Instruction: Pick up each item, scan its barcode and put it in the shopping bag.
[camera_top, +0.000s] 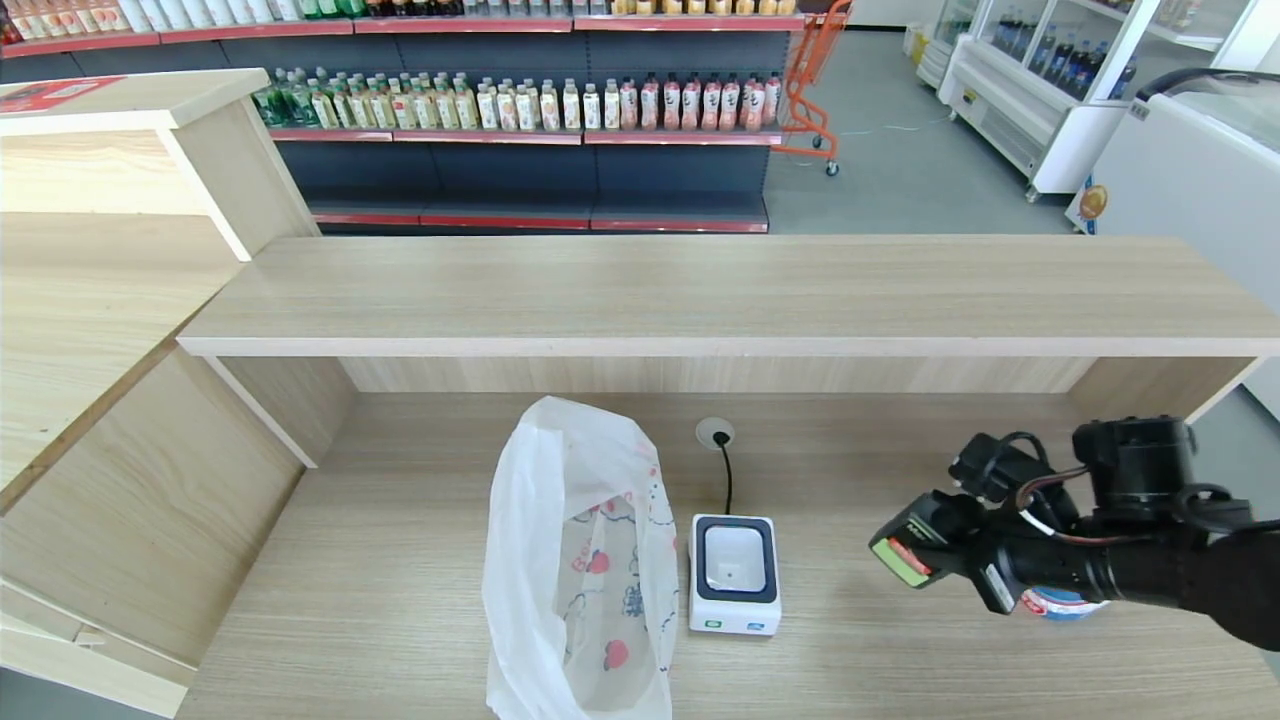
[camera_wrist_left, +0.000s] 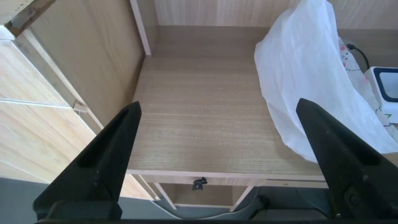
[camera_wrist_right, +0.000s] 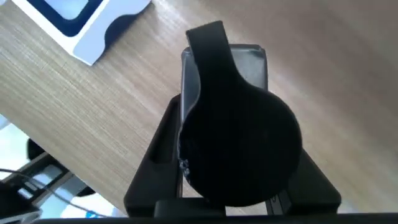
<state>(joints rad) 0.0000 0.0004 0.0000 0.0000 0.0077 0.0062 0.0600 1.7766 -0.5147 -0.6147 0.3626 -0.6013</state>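
Wooden counter (camera_top: 400, 560) carries shopping bag (camera_top: 580, 570), scanner (camera_top: 735, 575)

shopping bag (camera_top: 545, 500) base cropped, gripped item (camera_wrist_right: 239, 140) indistinct

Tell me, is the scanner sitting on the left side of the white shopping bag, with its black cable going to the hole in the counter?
Not quite. The scanner sits on the right side of the white shopping bag, not the left, as the head view shows. The rest is right: its black cable runs to the hole in the counter.
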